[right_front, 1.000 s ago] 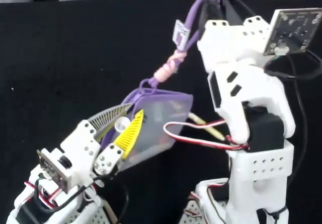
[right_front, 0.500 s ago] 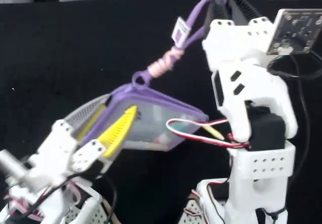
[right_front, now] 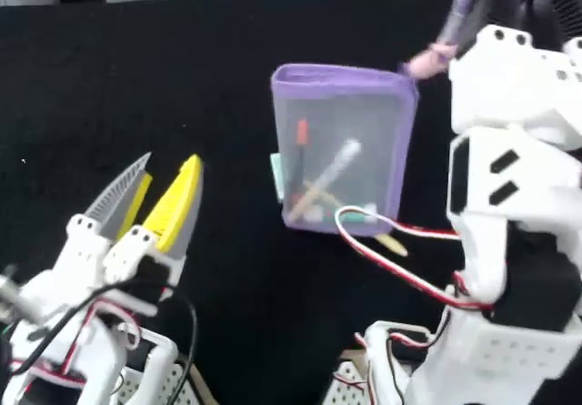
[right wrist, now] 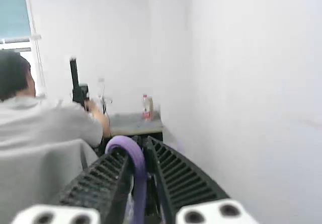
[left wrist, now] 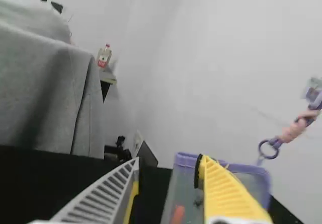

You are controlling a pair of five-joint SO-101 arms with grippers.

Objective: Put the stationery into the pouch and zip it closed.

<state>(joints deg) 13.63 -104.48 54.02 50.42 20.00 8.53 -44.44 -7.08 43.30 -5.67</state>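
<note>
The pouch [right_front: 344, 150] is being held up in the air above the black table [right_front: 136, 77], hanging by its purple strap [right wrist: 132, 163] from the right gripper [right wrist: 138, 148], whose black ribbed jaws are being pressed together on that strap. It is probably being carried this way because the strap joins the pouch at one upper corner through a pink braided link [right_front: 420, 61], so the weight of the contents is being taken by the strap and the purple-edged top is being pulled taut. The left gripper [right_front: 169, 161] is being held high and well apart from the pouch, its grey and yellow jaws part open with nothing between them; in the left wrist view the pouch [left wrist: 183, 194] is being seen beyond the yellow jaw, which suggests this arm is being positioned for steadying the body or working the zip.

The pouch is being shown as a flat rectangle of see-through grey mesh bordered in purple. Through the mesh an orange-tipped pen [right_front: 301, 136], a white marker [right_front: 338, 164] lying slantwise and other small pieces at the bottom are being made out. A red and white wire [right_front: 382, 250] of the right arm is crossing its lower edge. Whether the zip is being left open or is fully drawn cannot be told.
</note>
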